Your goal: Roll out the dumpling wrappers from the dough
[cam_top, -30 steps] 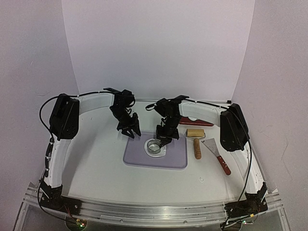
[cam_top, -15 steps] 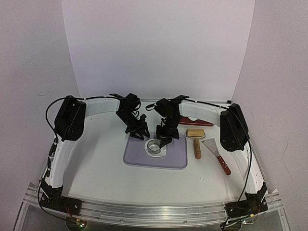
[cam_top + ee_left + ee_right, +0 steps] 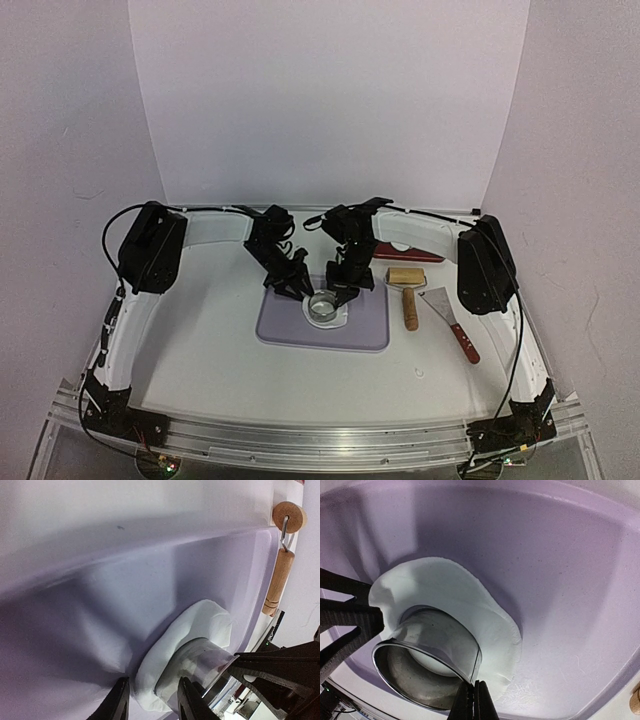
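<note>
Top view first. The right pincer (image 3: 345, 290) is down on the ring cutter (image 3: 322, 305). The left pincer (image 3: 290, 283) crowds in from the cutter's other side, both over the purple mat (image 3: 300, 335). Out beyond the right pincer, off the mat, the wooden roller (image 3: 404, 285) and the scraper (image 3: 452, 322) lie on the surface (image 3: 200, 350).

Left wrist now. The left pincer (image 3: 152, 705) is spread, fingers apart and gripping nothing I can make out. The ragged edge of the dough (image 3: 205, 620) lies right at its tips, and the ring cutter (image 3: 200, 660) stands on that sheet just past them.

Right wrist. The right pincer (image 3: 475, 700) is pressed together, pinching the cutter's thin near wall. White dough (image 3: 455, 590) spreads beyond it and shows inside the ring too.

My read is that the rolling looks done, since the dough is a thin sheet, and the cutting is in hand. No loose dumpling wrapper is in view. The ring has yet to be lifted, the trim peeled away and the disc freed.
</note>
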Action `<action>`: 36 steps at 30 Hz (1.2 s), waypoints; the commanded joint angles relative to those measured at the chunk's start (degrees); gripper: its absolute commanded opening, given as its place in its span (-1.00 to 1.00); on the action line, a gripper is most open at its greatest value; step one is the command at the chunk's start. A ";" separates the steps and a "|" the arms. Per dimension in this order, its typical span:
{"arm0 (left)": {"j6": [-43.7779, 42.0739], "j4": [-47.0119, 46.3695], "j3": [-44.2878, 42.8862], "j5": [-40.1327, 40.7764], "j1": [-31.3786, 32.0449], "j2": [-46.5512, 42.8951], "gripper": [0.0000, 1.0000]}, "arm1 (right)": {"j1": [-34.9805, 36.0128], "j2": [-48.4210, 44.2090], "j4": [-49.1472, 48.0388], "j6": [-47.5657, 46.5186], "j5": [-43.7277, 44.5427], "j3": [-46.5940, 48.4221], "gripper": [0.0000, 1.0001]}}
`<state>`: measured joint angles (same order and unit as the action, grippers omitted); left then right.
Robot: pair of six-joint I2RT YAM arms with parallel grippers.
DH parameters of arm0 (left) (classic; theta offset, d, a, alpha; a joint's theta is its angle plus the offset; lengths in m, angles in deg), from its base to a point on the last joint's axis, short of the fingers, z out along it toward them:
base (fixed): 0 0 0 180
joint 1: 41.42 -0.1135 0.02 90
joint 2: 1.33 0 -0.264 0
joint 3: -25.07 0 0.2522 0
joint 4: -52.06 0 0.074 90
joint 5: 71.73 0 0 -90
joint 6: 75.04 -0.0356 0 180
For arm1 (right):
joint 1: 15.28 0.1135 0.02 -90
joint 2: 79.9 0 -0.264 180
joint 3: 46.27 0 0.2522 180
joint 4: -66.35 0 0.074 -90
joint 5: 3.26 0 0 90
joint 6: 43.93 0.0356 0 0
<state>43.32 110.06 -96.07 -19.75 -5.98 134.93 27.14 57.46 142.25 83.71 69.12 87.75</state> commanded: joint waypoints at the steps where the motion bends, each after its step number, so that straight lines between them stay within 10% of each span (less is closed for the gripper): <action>1: -1.05 -1.00 0.87 -1.90 1.05 1.09 -0.34 | -0.23 1.51 4.48 -0.53 2.33 -0.15 -1.00; 13: -0.50 -1.23 2.23 1.01 1.20 -0.90 -0.97 | -0.22 1.29 4.93 0.01 3.80 -1.46 -1.00; 36: 2.72 -4.79 13.73 6.16 -0.86 -10.52 -0.99 | -0.21 -0.95 2.69 0.85 -1.88 6.51 -1.00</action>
<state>46.51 105.69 -81.93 -14.27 -7.46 126.76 27.14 56.26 143.62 83.47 68.69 88.66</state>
